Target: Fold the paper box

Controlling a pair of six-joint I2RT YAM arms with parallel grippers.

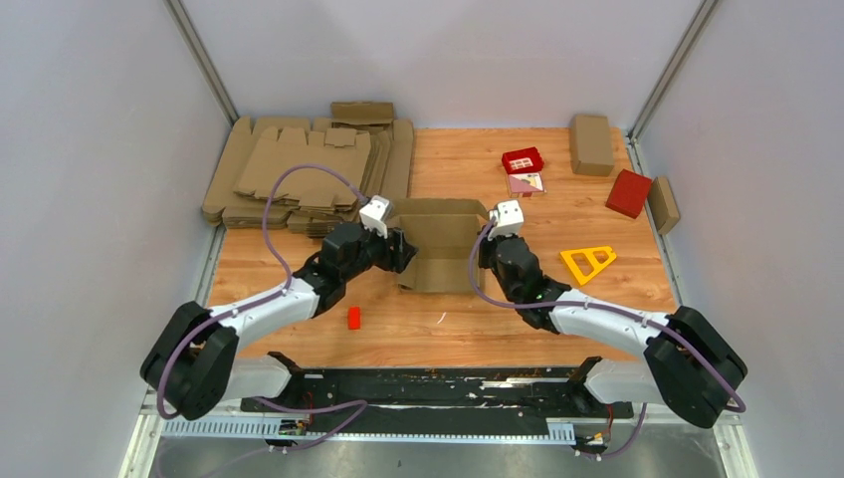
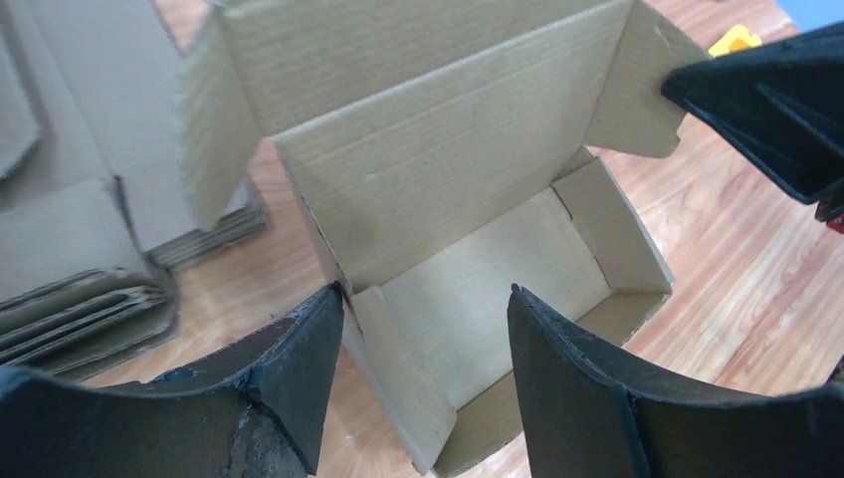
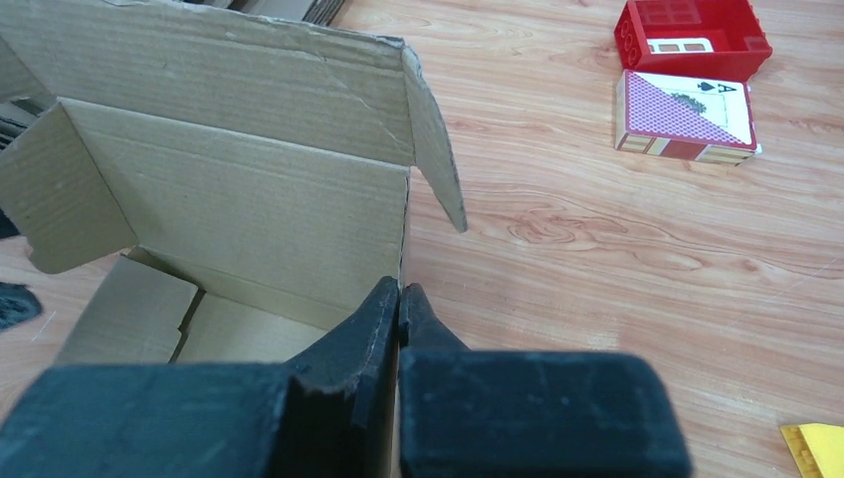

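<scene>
The paper box (image 1: 438, 239) stands mid-table as a half-formed open brown carton, its back lid flap upright. My left gripper (image 1: 406, 254) is open at the box's left end. In the left wrist view the left gripper (image 2: 424, 291) straddles the short end wall of the box (image 2: 448, 169), with one fingertip (image 2: 328, 309) at the wall's corner. My right gripper (image 1: 482, 254) is shut on the box's right wall. In the right wrist view the right gripper (image 3: 399, 291) pinches the thin wall edge of the box (image 3: 249, 209).
A pile of flat cardboard sheets (image 1: 299, 174) lies at the back left. Two folded brown cartons (image 1: 591, 144) (image 1: 663, 204), two red boxes (image 1: 523, 159) (image 1: 629, 192), a card deck (image 1: 526, 183) and a yellow triangular frame (image 1: 587, 262) lie to the right. A small red piece (image 1: 353, 318) lies at the front.
</scene>
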